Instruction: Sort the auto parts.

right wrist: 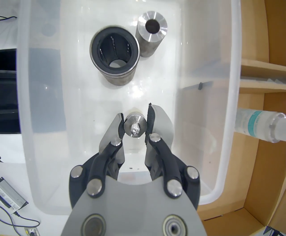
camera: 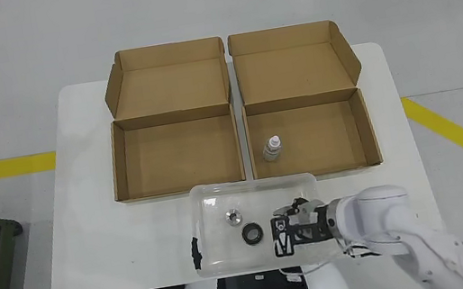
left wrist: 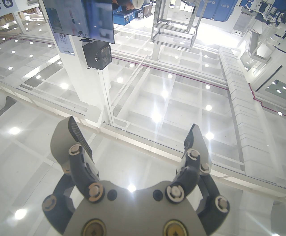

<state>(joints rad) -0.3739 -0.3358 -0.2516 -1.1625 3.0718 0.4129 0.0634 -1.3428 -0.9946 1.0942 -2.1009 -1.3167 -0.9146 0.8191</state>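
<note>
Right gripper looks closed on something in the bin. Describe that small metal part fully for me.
The small metal part is a short, shiny, steel-looking cylinder seen end-on, with a bevelled rim and a narrower toothed stub at its centre. The right gripper's ribbed black pads clamp it on opposite sides. It is inside the clear plastic bin, apart from the black-lined sleeve and the bored steel cylinder. Whether it rests on the bin floor or is lifted cannot be told.
</note>
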